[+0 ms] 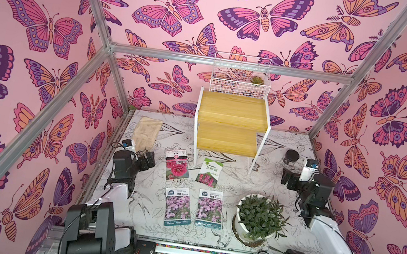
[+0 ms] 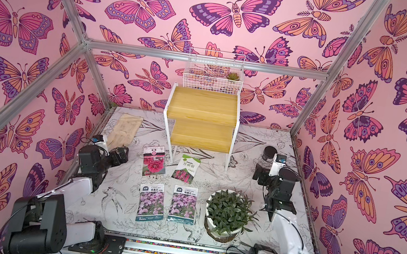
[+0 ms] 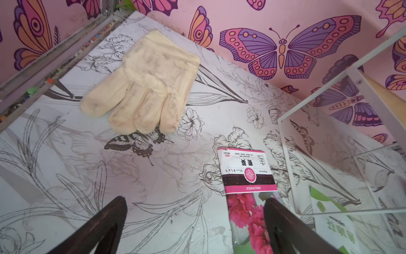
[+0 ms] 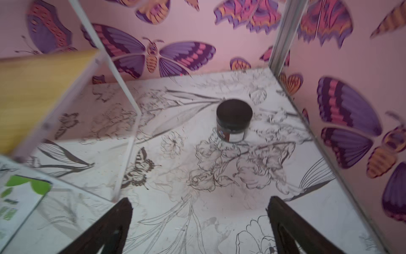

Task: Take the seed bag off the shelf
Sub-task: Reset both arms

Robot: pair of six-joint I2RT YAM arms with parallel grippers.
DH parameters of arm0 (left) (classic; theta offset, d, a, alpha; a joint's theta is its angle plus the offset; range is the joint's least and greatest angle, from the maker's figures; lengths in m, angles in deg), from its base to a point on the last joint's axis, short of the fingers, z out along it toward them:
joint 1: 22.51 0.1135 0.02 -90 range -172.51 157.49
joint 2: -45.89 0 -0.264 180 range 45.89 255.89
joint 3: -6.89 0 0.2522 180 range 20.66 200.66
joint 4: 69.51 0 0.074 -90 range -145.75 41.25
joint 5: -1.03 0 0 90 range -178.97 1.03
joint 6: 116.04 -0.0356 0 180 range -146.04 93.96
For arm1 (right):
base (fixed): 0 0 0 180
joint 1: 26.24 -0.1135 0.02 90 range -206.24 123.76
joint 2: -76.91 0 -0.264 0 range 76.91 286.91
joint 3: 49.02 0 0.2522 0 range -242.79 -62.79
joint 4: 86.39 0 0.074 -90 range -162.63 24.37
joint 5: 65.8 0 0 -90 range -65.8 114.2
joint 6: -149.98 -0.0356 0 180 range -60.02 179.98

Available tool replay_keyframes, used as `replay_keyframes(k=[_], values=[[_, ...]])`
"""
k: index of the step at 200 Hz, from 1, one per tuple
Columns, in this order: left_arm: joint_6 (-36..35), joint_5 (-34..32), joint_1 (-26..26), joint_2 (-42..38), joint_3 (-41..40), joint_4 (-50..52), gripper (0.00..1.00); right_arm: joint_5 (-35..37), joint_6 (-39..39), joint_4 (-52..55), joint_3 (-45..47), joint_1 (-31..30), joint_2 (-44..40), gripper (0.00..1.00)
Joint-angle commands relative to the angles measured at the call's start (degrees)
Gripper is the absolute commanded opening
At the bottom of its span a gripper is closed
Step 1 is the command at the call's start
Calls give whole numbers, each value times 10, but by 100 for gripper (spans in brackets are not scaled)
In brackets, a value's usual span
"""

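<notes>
The shelf (image 1: 230,126) (image 2: 203,122) stands at the back middle of the table, and both its yellow steps are bare. Several seed bags lie flat on the table in front of it: a red hollyhock bag (image 1: 176,166) (image 3: 246,176), a green-topped bag (image 1: 210,172) (image 4: 19,198) and two purple-flower bags (image 1: 178,206) (image 1: 209,208). My left gripper (image 1: 147,161) (image 3: 194,199) hovers open just left of the hollyhock bag, one finger over its edge, holding nothing. My right gripper (image 1: 288,178) (image 4: 200,199) is open and empty to the right of the shelf's front leg.
A cream glove (image 1: 146,131) (image 3: 142,88) lies at the back left. A black jar (image 1: 291,156) (image 4: 234,119) stands at the back right. A potted plant (image 1: 259,219) sits front right. A white wire basket (image 1: 239,83) holding a succulent (image 1: 255,80) hangs behind the shelf.
</notes>
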State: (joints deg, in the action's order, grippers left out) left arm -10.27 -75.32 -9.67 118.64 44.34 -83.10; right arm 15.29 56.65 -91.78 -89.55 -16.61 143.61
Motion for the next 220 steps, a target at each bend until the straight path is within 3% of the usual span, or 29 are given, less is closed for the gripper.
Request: replay_keyframes(k=[1, 13, 35, 56, 70, 86, 94, 101, 122, 134, 149, 220], values=[[-48, -28, 2, 45, -42, -159, 100, -79, -71, -162, 7, 29, 84, 99], [-59, -2, 3, 62, -43, -192, 100, -133, -77, -119, -47, 40, 134, 99], [-69, -38, -13, 66, -70, -219, 100, -202, -50, -108, -69, 42, 172, 99], [-71, -40, -15, 87, -77, -262, 100, -156, -76, -334, 48, 39, 185, 99], [-80, -45, -24, 81, -58, -212, 100, -136, -64, -355, 69, 29, 179, 99], [-112, -10, -40, 105, -30, -209, 100, -73, 23, -349, 90, -46, 175, 99], [-138, 2, -59, 124, -18, -204, 100, 6, 57, -438, 109, -104, 209, 99], [-168, -4, -81, 143, -12, -204, 100, 33, 41, -489, 126, -103, 225, 99], [-173, -45, -100, 156, -43, -275, 100, 38, 37, -285, 51, -96, 185, 99], [-168, -67, -102, 153, -25, -239, 100, 2, 10, -327, 53, -67, 209, 99], [-158, -93, -103, 154, -20, -227, 100, 6, 9, -322, 50, -65, 211, 99], [-157, -94, -103, 154, -21, -229, 100, 8, 12, -289, 41, -66, 200, 99]])
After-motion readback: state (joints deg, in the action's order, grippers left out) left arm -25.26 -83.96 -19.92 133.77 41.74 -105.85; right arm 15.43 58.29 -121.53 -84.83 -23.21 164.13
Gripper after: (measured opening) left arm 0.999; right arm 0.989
